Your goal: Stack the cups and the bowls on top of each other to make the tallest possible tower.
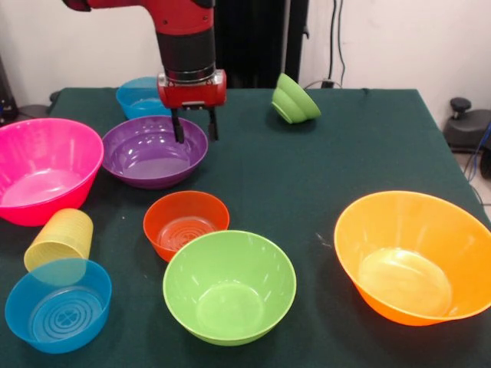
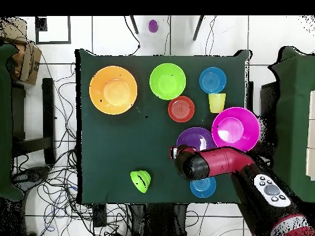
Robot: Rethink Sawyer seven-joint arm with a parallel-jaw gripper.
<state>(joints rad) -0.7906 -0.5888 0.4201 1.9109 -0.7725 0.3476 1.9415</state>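
No tower built yet, judging by the layout; every bowl sits apart on the green counter (image 1: 307,161), none nested in another; whole task left to do. Pink bowl (image 1: 42,172) at left edge of front view, purple bowl (image 1: 153,152) just beside it; red-orange bowl (image 1: 186,222) and large lime bowl (image 1: 229,285) nearer the camera, rims close, contact not resolvable; orange bowl (image 1: 410,257) alone at right, well apart from the rest; small lime bowl (image 1: 294,100) tipped on its side near far edge; one blue bowl (image 1: 58,305) at near left, second blue bowl (image 1: 138,96) behind the purple one, partly hidden by the arm. Yellow cup (image 1: 60,239) lying tilted, mouth toward the camera, touching or overlapping rim of near blue bowl; cannot tell which. Arm reaching down from above, wrist vertical, end effector (image 1: 193,126) over right rim of purple bowl; two dark fingers (image 1: 178,129) pointing straight down, spread with a visible gap, gripping nothing; whether tips straddle the rim or hang just above it not resolvable. Overhead view consistent: arm (image 2: 221,161) extended from base side, head over purple bowl's edge. Probable step in hand: first pick, purple bowl by its rim.
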